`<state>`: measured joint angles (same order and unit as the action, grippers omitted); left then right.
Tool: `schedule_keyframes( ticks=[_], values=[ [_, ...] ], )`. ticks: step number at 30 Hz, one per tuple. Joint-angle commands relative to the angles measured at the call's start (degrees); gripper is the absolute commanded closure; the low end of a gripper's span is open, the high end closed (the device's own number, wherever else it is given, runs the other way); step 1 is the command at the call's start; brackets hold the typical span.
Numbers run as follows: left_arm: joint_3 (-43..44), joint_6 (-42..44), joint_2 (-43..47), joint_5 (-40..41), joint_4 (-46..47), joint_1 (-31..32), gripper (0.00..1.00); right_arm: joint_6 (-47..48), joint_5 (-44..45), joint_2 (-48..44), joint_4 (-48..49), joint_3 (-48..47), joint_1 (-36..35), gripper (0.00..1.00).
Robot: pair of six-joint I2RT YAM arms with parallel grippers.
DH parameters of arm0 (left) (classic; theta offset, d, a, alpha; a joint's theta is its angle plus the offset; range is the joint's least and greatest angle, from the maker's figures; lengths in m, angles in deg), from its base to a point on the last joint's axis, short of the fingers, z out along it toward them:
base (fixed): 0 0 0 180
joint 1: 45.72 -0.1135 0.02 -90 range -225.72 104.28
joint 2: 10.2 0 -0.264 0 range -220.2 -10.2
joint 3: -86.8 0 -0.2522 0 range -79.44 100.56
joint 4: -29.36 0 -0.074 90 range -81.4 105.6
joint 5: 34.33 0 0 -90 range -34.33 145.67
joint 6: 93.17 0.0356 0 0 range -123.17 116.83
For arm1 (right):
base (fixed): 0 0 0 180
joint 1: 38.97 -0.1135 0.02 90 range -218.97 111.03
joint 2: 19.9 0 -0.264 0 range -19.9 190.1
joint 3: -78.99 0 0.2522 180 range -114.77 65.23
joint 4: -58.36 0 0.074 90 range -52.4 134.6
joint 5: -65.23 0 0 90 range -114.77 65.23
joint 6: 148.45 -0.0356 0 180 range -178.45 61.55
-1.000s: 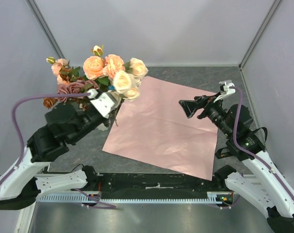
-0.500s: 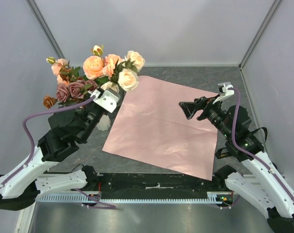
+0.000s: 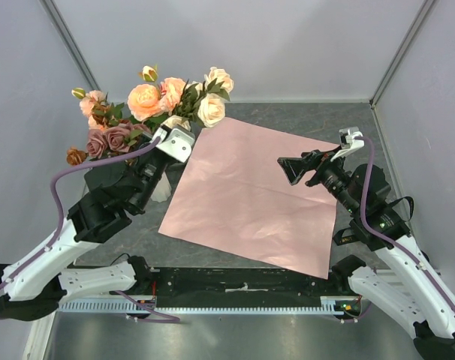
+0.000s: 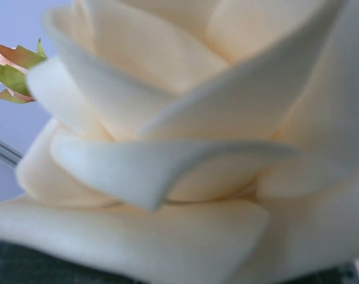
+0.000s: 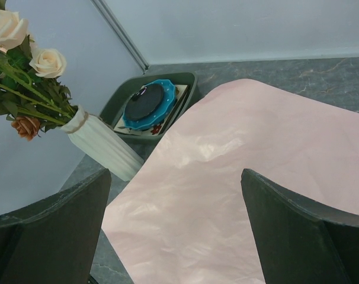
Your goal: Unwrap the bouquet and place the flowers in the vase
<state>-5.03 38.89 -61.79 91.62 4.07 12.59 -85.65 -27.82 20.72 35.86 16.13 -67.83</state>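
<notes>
Top view, with both wrist views. The flowers point(image 3: 149, 101), peach, cream and mauve roses on green stems, stand bunched at the far left of the grey table point(image 3: 302, 120). In your right wrist view their stems enter the white ribbed vase point(image 5: 102, 145). The vase stands just beside the left edge of the pink wrapping paper point(image 3: 250, 195), which lies unfolded and flat across the middle of the table.

Your left gripper point(image 3: 180, 133) reaches into the right side of the bunch, beneath the cream blooms. Its jaws are together. A single cream rose point(image 4: 185, 148) fills its wrist camera at close range and out of focus, so you cannot tell whether a stem is pinched between them.

Your right gripper point(image 3: 293, 169) hangs above the right half of the paper, holding nothing, its dark fingers point(image 5: 49, 236) spread fully apart.

Behind the vase, against the left wall, a dark tray point(image 5: 188, 77) holds a blue-rimmed dish point(image 5: 150, 103); what lies under the dish is too small to read.
</notes>
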Motion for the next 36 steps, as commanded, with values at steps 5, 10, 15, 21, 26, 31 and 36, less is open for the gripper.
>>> schedule_keyframes(
  ticks=[5, 10, 15, 21, 26, 31, 36],
  values=[
    [2.84, -1.54, 0.88, 0.62, -4.99, -0.65, 0.98, -0.22, 0.41, -0.19, 1.09, -0.03, -0.05, 0.02],
    [2.49, -2.16, 0.18, 1.15, -8.33, -0.65, 0.98, -0.05, 0.59, -0.89, 0.73, 0.06, -0.05, 0.02],
    [2.84, -0.68, -0.53, 1.67, -10.0, -0.65, 0.98, -0.05, 0.85, -1.33, 0.3, 0.15, -0.05, 0.02],
    [-0.92, -1.19, 1.84, 1.32, -4.74, -2.05, 0.98, -0.13, 0.85, -0.81, 0.47, 0.23, -0.05, 0.02],
    [-2.25, -9.26, 1.24, 2.2, -2.36, -5.65, 0.98, -0.22, 0.59, -0.72, 0.38, -0.12, 0.03, 0.02],
    [-4.27, -14.28, -0.35, 6.51, -0.52, -8.02, 0.98, -0.31, 0.68, -0.98, 0.29, -0.03, 0.03, 0.02],
    [-6.91, -20.87, -0.35, 7.56, 2.12, -11.19, 0.98, -0.31, 0.59, -1.25, 0.03, 0.06, 0.03, 0.02]
  ],
)
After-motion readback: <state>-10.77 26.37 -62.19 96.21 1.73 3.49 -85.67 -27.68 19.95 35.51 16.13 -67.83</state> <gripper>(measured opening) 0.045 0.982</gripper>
